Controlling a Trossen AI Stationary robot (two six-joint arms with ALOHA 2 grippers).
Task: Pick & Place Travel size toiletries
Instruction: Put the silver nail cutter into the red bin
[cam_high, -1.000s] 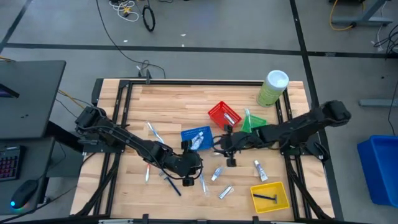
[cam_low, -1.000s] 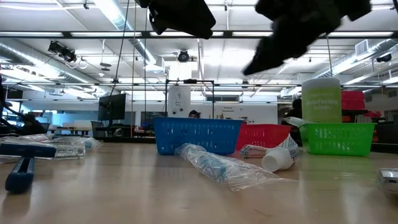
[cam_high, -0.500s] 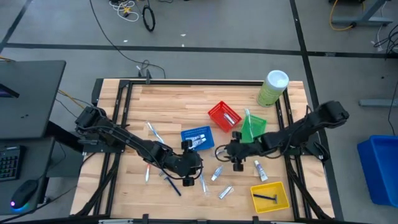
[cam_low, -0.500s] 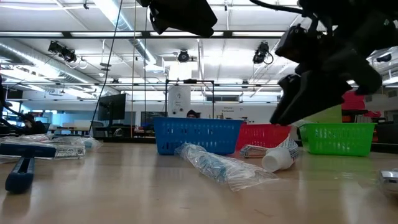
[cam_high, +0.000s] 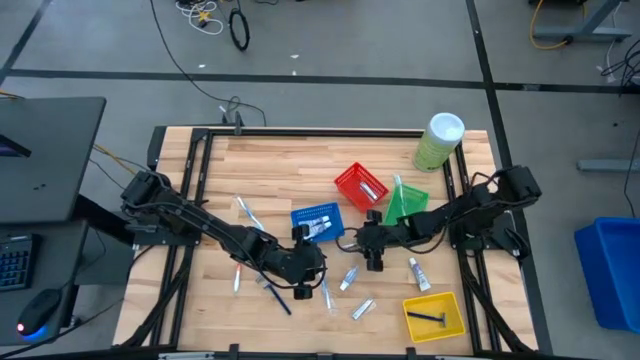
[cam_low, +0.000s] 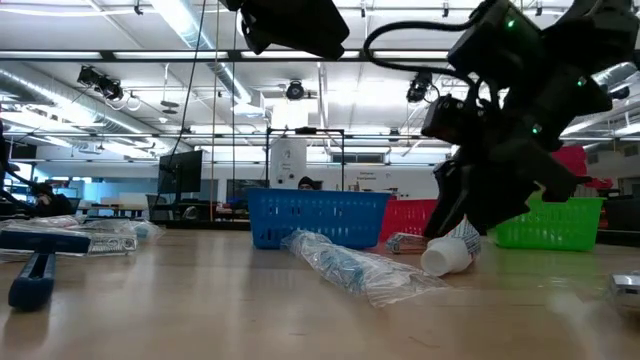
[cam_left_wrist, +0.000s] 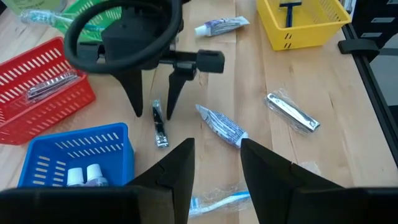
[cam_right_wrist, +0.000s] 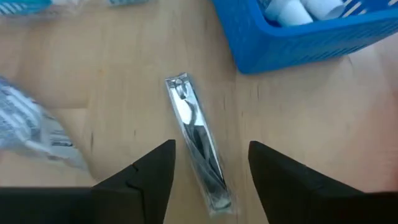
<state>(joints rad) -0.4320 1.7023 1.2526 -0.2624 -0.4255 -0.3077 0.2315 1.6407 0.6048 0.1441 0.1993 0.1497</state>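
The right pincer (cam_high: 372, 252) hangs low over the middle of the worktop (cam_high: 270, 165), fingers spread and pointing down either side of a wrapped nail clipper (cam_right_wrist: 198, 142) that lies flat on the wood, untouched. The blue basket (cam_high: 315, 221) sits just beside it with white tubes (cam_left_wrist: 84, 176) inside, and a crinkled tube (cam_left_wrist: 221, 124) lies close on the clipper's other side. The red basket (cam_high: 360, 186), holding another clipper (cam_left_wrist: 51, 87), and the green basket (cam_high: 405, 200) stand just behind the right arm. The left pincer (cam_high: 303, 262) hovers near the blue basket with its fingers parted and nothing between them. A wrapped toothbrush (cam_low: 350, 268) lies near it. Toward the front edge lie another wrapped nail clipper and the yellow basket (cam_high: 434, 314) holding a razor (cam_high: 430, 317). A small tube (cam_high: 418, 273) rests between the yellow and green baskets. The green cylinder (cam_high: 438, 141) stands at the far corner.
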